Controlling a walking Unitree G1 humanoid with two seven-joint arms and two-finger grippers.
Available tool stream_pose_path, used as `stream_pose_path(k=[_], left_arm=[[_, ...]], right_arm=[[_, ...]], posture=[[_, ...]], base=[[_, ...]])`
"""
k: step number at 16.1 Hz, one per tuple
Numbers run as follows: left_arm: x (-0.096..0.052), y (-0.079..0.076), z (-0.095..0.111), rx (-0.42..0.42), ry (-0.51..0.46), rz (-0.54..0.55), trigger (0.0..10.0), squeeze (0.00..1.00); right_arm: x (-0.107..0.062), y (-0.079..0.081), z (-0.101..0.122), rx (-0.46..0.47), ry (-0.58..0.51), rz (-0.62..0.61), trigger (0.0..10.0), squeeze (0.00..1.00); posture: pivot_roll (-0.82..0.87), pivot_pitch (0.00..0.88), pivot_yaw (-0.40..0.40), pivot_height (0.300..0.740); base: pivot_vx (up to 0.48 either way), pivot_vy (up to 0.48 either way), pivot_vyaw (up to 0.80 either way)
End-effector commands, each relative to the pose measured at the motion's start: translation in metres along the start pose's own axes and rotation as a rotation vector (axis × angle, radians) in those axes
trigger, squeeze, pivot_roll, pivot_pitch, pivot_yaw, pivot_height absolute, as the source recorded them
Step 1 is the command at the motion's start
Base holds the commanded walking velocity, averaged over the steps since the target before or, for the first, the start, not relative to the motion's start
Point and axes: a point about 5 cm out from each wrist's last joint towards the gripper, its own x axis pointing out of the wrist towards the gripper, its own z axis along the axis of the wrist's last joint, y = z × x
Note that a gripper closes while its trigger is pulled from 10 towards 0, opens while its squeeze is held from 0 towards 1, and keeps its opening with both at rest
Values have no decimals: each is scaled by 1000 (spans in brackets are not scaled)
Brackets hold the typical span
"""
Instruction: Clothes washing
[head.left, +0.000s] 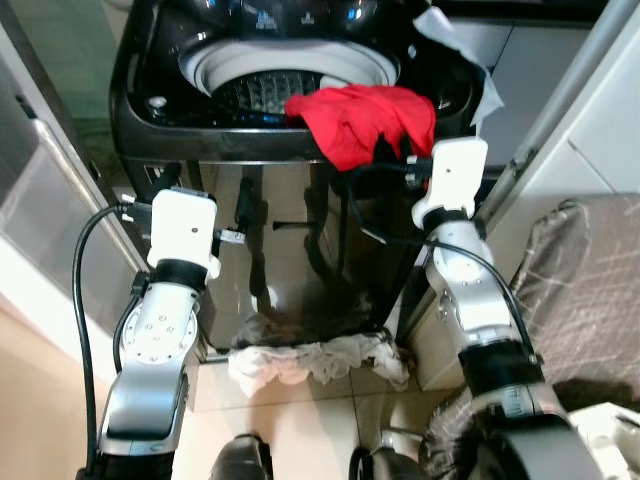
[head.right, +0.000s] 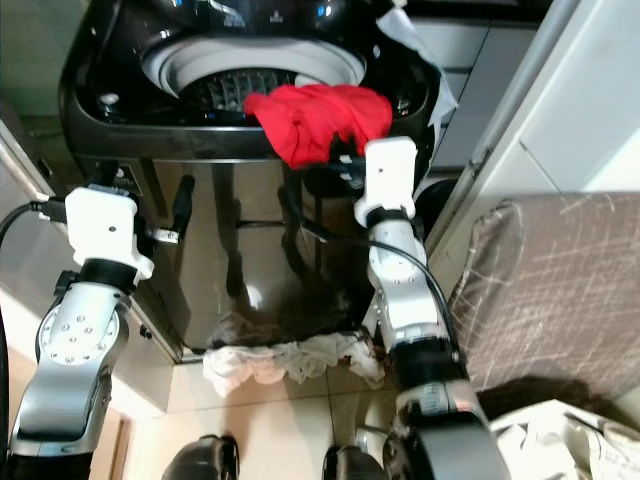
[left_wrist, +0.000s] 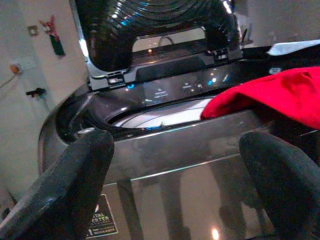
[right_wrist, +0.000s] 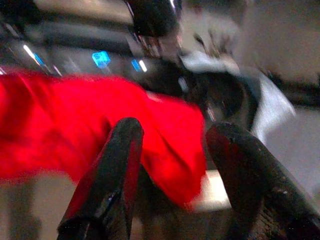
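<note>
A red garment (head.left: 360, 120) hangs over the front rim of a dark top-loading washing machine (head.left: 170, 140). The lid is up and the drum (head.left: 270, 90) is open behind the garment. My right gripper (head.left: 395, 160) is raised to the garment's lower edge. In the right wrist view, which is blurred, the right gripper (right_wrist: 175, 130) stands open with the red garment (right_wrist: 75, 120) just beyond its fingers. My left gripper (head.left: 240, 215) is lower, in front of the machine's glossy front panel. The left gripper (left_wrist: 177, 145) is open and holds nothing.
White cloths (head.left: 310, 360) lie on the floor at the machine's foot, between my feet and the panel. Another white cloth (head.left: 450, 40) hangs at the machine's back right corner. A brown patterned cushion (head.left: 590, 290) is close on the right, and a glass door (head.left: 40, 200) on the left.
</note>
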Motion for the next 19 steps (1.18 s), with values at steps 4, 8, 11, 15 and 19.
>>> stream_pose_path(k=[4, 8, 11, 15, 19], left_arm=[[-11, 12, 5, 28, 13, -14, 10000, 0], [-24, 21, 9, 46, 35, -5, 10000, 0], [-32, 22, 11, 48, 62, -6, 10000, 0], [-34, 20, 12, 42, 72, -2, 10000, 0], [-34, 20, 13, 41, 74, 11, 10000, 0]], right_arm=[[22, 12, 9, -15, -7, -4, 10000, 0], [34, 22, 17, -14, -23, -24, 10000, 0], [44, 24, 19, -17, 3, -35, 10000, 0], [49, 28, 20, -26, 24, -27, 10000, 0], [58, 38, 38, -22, -18, 7, 10000, 0]], posture=[[75, 184, 46, 740], [117, 226, 62, 740], [132, 245, 60, 740], [139, 245, 45, 740], [136, 236, 35, 740]], base=[[0, 0, 0], [0, 0, 0], [0, 0, 0], [0, 0, 0], [0, 0, 0]])
